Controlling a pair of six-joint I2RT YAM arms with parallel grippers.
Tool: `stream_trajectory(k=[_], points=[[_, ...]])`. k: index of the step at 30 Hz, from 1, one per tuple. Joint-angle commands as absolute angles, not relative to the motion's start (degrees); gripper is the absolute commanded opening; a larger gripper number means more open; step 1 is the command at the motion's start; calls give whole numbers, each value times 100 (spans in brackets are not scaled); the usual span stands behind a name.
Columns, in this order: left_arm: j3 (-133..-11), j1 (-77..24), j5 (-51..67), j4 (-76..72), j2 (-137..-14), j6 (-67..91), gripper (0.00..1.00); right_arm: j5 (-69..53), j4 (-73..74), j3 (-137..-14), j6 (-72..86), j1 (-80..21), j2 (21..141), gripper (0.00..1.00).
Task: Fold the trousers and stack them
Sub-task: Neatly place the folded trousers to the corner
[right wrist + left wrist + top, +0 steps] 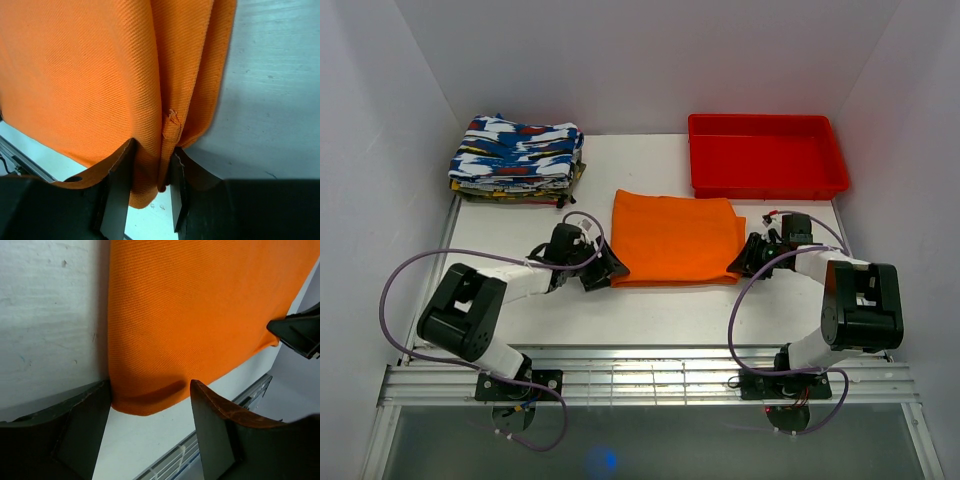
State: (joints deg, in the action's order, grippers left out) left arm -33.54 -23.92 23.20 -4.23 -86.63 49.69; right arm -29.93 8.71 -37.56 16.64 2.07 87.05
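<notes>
Two grippers flank the trousers (675, 238), which lie folded flat on the table just nearside of the red tray (770, 187), with their long axis running left to right from one gripper to the other. My right gripper (738, 262) is clamped on the layered right edge. My left gripper (612, 268) is spread, straddling the near-left corner without gripping it.

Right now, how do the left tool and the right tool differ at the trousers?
The left tool is open, fingers spread either side of the trousers' near left corner; the right tool is shut on the near right corner. Cloth lies flat at the left tool, bunched into folds in the right tool. Both sit low at the trousers' near edge.
</notes>
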Motion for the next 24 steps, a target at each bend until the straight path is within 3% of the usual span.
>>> stream_trajectory(k=[1,6,9,10,12,15,24], points=[[-3331,-2417,792,509,-9123,4782,75,-2742,914,-3621,1485,0,8842,36],[-3498,-2478,800,519,-9263,4746,58,-2690,809,-3744,1626,-316,8991,27],[-3603,-2522,861,588,-9246,4667,28,-2637,747,-3884,1722,-588,9105,20],[-3638,-2531,774,650,-9229,4632,13,-2576,756,-3928,1731,-658,9123,17],[-3709,-2531,642,904,-9132,4484,1,-2348,878,-4016,1740,-773,9141,8],[-3893,-2522,422,1220,-8843,4211,0,-2127,1116,-4183,1688,-905,9010,8],[-4938,-2540,-402,2011,-8051,1434,0,-1382,1678,-5052,1292,-1528,8183,8]])
